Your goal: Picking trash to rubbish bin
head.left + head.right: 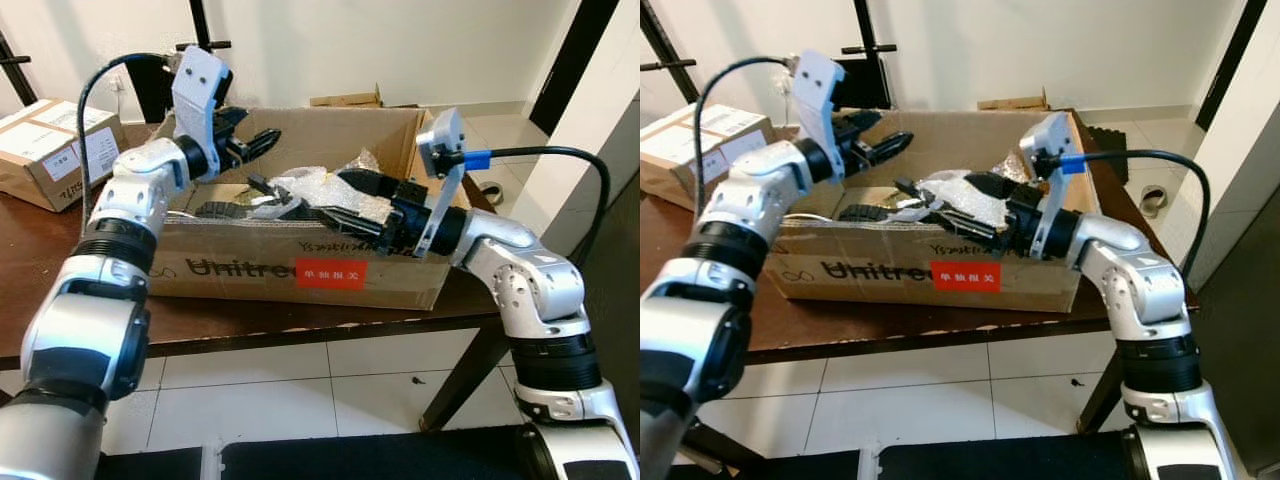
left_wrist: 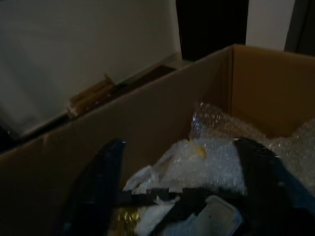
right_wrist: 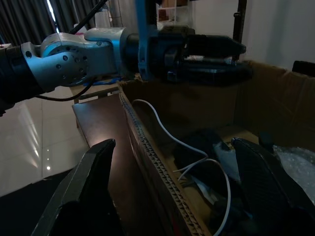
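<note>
Both grippers over an open cardboard box [image 1: 300,265] of packing waste on a dark wooden table [image 1: 250,320].

We see the box, printed "Unitree" with a red label [image 1: 330,273] on its front wall, holding bubble wrap [image 1: 330,190], black parts [image 1: 225,208], a white cable [image 3: 197,152] and scraps of white paper. The left gripper [image 1: 262,140] hovers above the box's left rear corner with its fingers spread and nothing between them. The right gripper [image 1: 290,208] is over the front wall near its right end, about level with the rim, its fingers parted; we cannot tell whether they touch any trash. A second, taped box [image 1: 60,150] sits on the table, well apart to the left. We see no rubbish bin.
</note>
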